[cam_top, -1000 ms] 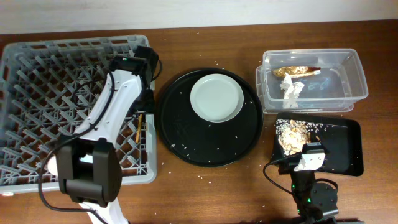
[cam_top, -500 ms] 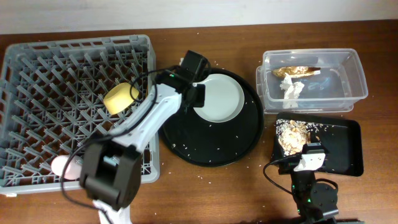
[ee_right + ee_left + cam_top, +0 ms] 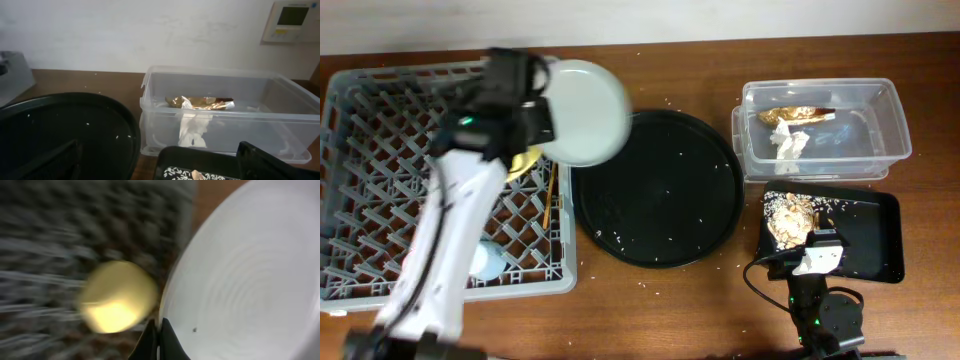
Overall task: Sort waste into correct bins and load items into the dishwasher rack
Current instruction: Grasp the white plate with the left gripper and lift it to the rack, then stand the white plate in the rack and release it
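My left gripper [image 3: 542,122] is shut on the left rim of the pale grey-green plate [image 3: 584,112], which hangs tilted over the right edge of the grey dishwasher rack [image 3: 380,150]. In the left wrist view the fingertips [image 3: 159,341] pinch the plate [image 3: 250,270] beside the blurred yellow bowl [image 3: 117,297]. The yellow bowl [image 3: 525,160], a blue cup [image 3: 485,262] and chopsticks [image 3: 552,195] lie in the rack. The clear tub [image 3: 890,120] holds the gold wrapper [image 3: 798,113] and napkin [image 3: 788,143]. Food scraps [image 3: 790,215] lie in the black tray [image 3: 880,240]. My right gripper [image 3: 813,250] stands open at that tray's near edge.
The large round black tray [image 3: 655,190] sits between rack and bins, bare except for scattered rice grains. In the right wrist view the tub [image 3: 260,115] with wrapper [image 3: 200,101] and napkin [image 3: 192,130] stands straight ahead, the round tray [image 3: 65,130] to the left.
My left arm swung from the rack to the round tray, shut on the plate's rim, and carried the plate up and left over the rack's edge. The right arm has not moved.
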